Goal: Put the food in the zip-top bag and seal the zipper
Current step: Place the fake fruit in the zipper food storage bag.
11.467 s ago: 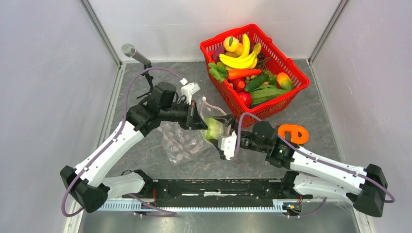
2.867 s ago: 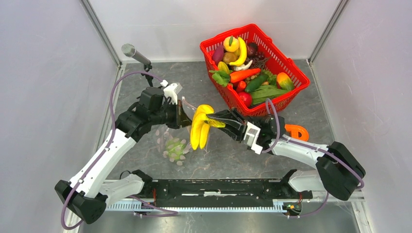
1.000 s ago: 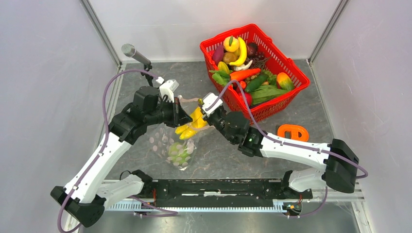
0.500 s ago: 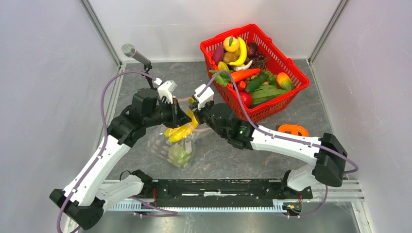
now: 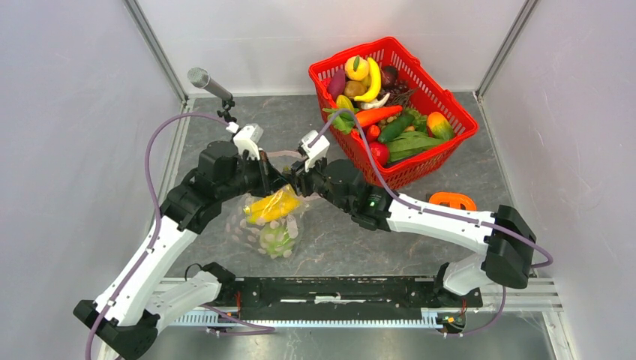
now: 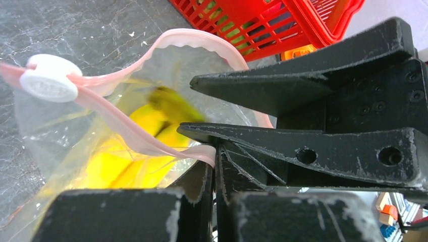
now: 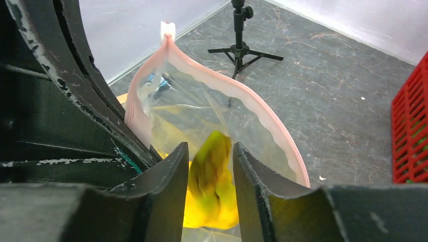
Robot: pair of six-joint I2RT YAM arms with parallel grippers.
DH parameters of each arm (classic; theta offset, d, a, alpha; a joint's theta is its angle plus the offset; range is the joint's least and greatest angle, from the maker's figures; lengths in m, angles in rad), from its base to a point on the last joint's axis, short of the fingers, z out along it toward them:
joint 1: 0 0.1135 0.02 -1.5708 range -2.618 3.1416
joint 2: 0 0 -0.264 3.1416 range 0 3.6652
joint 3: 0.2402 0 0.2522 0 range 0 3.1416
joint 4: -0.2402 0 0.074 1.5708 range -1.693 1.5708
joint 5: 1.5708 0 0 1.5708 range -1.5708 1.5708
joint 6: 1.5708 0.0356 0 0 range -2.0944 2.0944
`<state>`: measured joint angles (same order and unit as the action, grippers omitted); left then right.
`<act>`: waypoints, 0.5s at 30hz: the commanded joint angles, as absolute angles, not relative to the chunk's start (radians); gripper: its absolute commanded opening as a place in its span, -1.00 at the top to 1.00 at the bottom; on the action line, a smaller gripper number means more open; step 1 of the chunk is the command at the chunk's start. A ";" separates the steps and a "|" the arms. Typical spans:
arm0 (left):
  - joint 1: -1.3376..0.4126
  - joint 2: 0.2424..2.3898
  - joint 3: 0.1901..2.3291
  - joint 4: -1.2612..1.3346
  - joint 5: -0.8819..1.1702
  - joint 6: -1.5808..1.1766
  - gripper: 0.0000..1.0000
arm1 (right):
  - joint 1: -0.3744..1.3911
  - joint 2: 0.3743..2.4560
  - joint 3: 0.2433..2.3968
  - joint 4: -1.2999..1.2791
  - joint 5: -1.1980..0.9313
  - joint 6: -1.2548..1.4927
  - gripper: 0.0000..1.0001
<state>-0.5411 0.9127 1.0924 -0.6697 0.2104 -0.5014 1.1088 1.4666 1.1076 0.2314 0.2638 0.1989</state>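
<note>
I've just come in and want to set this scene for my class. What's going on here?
The left gripper is shut on the pink rim of the zip-top bag, holding its mouth open. The right gripper hangs over the opening, fingers apart. The banana bunch lies inside, above a light-green vegetable. More food sits in the red basket. The bag is unsealed.

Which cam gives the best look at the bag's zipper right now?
Right wrist: the zipper shows as an open pink loop, its lips visible around the mouth. Left wrist shows the end with the white slider; the rest runs behind black fingers. Top view shows barely a sliver.
</note>
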 commanded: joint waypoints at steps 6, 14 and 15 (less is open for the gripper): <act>-0.545 0.854 1.066 -0.614 0.124 -0.530 0.95 | 1.096 1.258 1.059 0.349 0.095 0.144 -0.38; -0.545 0.839 1.059 -0.604 0.144 -0.522 0.96 | 1.035 1.179 1.063 0.131 0.217 0.099 -0.51; -0.545 0.840 1.057 -0.602 0.148 -0.522 0.96 | 1.033 1.188 1.063 0.117 0.197 0.104 -0.51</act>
